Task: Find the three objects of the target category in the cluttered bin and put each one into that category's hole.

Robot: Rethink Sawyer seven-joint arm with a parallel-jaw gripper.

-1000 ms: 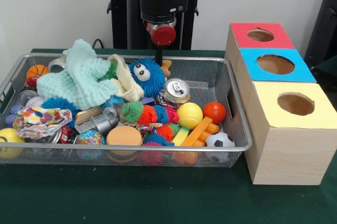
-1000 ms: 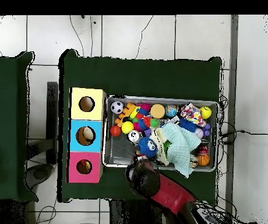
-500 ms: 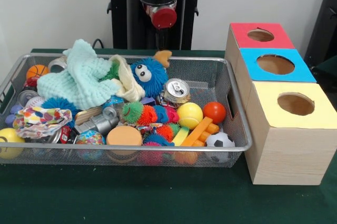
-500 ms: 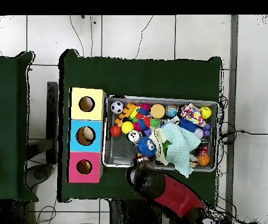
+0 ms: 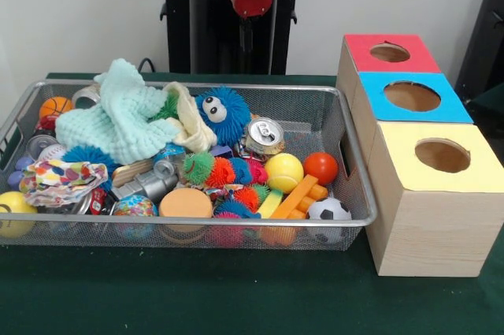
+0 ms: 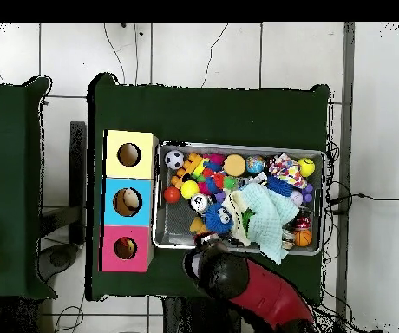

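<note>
One wire bin is before me. Beside the bin I count three boxes: red-topped, blue-topped, yellow-topped. Inside the bin: one soccer ball, several cans, one blue fuzzy toy.

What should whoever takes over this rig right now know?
Claw: raised by the bin's robot-side rim, nothing seen in it; open or shut unclear.
Bin crowded: blue fuzzy toy, cans, cloth among others.
Overhead, something pale sits in the blue hole and something in the red hole; the yellow hole looks empty.
Left: pick remaining targets; category not evident.
</note>
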